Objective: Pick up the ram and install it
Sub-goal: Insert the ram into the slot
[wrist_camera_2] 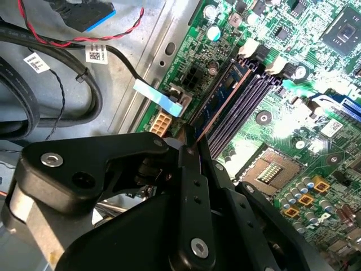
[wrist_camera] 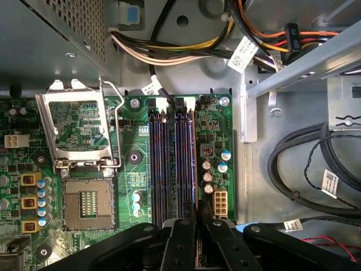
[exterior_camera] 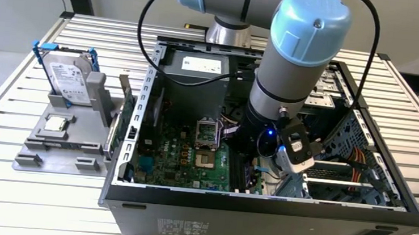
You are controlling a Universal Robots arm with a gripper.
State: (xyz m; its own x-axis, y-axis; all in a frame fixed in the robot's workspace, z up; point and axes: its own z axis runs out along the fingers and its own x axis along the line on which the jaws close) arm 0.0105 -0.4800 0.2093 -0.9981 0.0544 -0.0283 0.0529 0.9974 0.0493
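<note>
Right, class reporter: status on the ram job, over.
Gripper shut on the ram, low inside the case. Ram edge-down at the memory slots. Cables lie aside.

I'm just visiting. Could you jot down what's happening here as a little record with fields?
Setting: open computer case on a slatted table
Arm: reaching down into the case
Grip: gripper closed on the ram
Ram position: lined up along the memory slots, at their edge; seating unclear
Aside: hard drive standing outside the case
</note>
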